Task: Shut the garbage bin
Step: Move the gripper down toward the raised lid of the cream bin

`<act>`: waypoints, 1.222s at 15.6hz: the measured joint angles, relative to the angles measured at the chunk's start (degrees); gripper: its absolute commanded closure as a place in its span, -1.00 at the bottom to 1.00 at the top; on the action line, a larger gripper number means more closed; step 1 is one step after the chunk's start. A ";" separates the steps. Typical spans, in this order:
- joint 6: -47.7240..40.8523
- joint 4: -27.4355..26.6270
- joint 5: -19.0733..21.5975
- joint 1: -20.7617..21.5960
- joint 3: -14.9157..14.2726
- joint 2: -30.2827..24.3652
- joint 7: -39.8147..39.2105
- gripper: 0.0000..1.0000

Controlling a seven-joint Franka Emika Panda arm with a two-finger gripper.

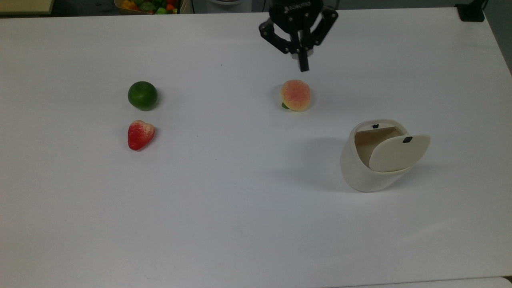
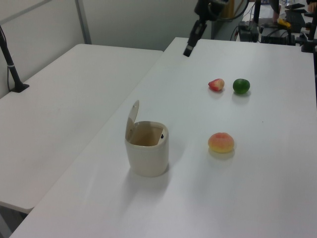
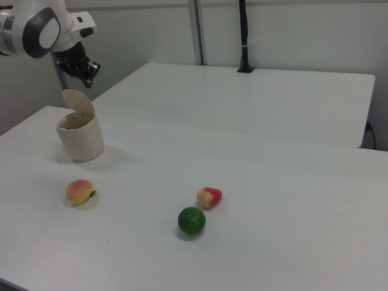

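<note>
The cream-white garbage bin stands on the white table at the top view's right. Its hinged lid with a small black tab is swung up, and the mouth is uncovered. The bin shows an empty inside in the left view, with the lid upright on its left rim. My black gripper hangs in the air above the table, shut with nothing in it. In the top view it is just above the peach and well up and left of the bin. The right view has the gripper above and in front of the bin.
A peach lies mid-table, with a green lime and a red strawberry on the top view's left. A box of colourful items sits beyond the table's far edge. A second table adjoins in the left view.
</note>
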 measured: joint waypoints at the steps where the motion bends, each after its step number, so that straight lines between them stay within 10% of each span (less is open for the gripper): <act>1: 2.58 0.00 0.00 0.29 0.56 0.82 0.05 1.00; 19: 34.43 7.08 -0.01 7.35 3.62 19.20 6.19 1.00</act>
